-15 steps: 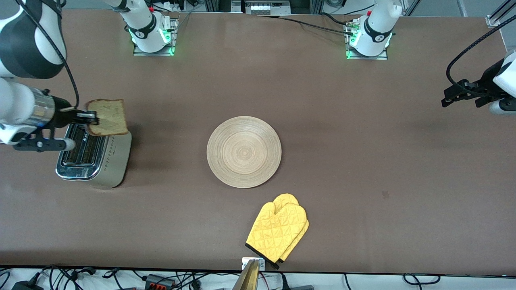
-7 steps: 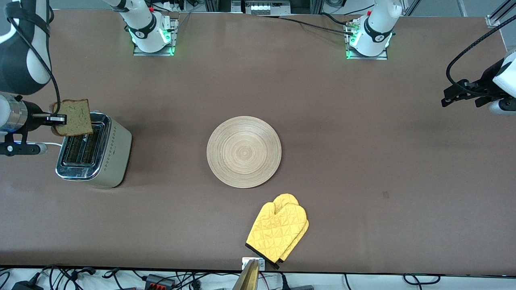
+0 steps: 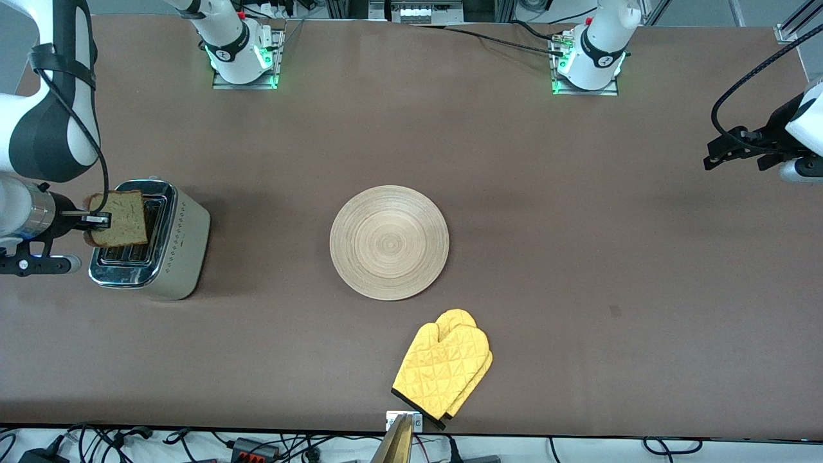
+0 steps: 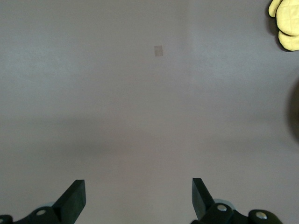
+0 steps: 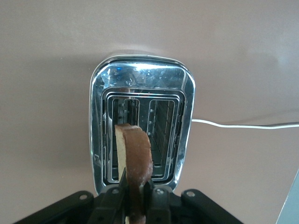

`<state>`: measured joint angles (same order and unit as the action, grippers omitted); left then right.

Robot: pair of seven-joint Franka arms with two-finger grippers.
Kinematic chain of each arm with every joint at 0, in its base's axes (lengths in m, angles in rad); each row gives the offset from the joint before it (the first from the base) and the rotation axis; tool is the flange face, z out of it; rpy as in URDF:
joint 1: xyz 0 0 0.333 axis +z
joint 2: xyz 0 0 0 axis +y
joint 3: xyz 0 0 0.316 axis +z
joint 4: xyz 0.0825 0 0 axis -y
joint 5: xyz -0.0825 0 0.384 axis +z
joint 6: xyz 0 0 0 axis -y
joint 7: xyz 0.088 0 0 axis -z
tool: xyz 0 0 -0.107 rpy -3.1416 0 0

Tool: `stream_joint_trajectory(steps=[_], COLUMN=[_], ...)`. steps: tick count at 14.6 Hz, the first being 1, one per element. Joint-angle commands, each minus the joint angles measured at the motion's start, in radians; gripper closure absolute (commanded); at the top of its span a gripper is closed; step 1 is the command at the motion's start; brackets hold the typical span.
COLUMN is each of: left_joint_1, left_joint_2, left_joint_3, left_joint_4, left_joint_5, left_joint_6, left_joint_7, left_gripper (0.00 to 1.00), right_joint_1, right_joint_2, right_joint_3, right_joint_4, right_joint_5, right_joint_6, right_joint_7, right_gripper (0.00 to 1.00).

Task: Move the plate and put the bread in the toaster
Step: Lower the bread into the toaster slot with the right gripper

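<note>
My right gripper point(image 3: 96, 219) is shut on the bread point(image 3: 121, 218), a square brown slice held on edge over the toaster point(image 3: 173, 251) at the right arm's end of the table. In the right wrist view the bread point(image 5: 135, 156) hangs over the slots of the chrome-topped toaster point(image 5: 140, 77). The pale wooden plate point(image 3: 389, 242) lies flat at the table's middle. My left gripper point(image 3: 733, 151) is open and empty, up over the left arm's end of the table; its fingers point(image 4: 74, 198) show above bare table.
A yellow oven mitt point(image 3: 443, 368) lies nearer the front camera than the plate, also seen in the left wrist view point(image 4: 286, 23). The toaster's white cord point(image 5: 243, 125) trails off beside it.
My right gripper has carried the bread from past the toaster's side back over its slots and lower. The left arm has not moved.
</note>
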<state>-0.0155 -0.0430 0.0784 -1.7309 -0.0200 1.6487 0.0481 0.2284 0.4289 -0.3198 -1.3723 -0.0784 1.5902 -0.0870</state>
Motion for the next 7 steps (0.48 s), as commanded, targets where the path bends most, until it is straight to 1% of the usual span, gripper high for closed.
stream_joint_trajectory(steps=[1,7], left_joint_1=[-0.008,-0.008], left_joint_2=[-0.006,-0.006], left_joint_3=[0.009,0.009], left_joint_4=[0.013,0.013], left_joint_5=[-0.012,-0.012], left_joint_6=[-0.020,-0.020], left_joint_7=[-0.007,-0.007], left_gripper=[0.00,0.00], right_joint_1=[-0.009,-0.024], right_joint_2=[0.030,0.088], right_joint_3=[0.004,0.005], right_joint_4=[0.032,0.028], right_joint_5=[-0.012,-0.001], right_joint_6=[0.025,0.129], right_joint_7=[-0.019,-0.017], right_gripper=[1.00,1.00])
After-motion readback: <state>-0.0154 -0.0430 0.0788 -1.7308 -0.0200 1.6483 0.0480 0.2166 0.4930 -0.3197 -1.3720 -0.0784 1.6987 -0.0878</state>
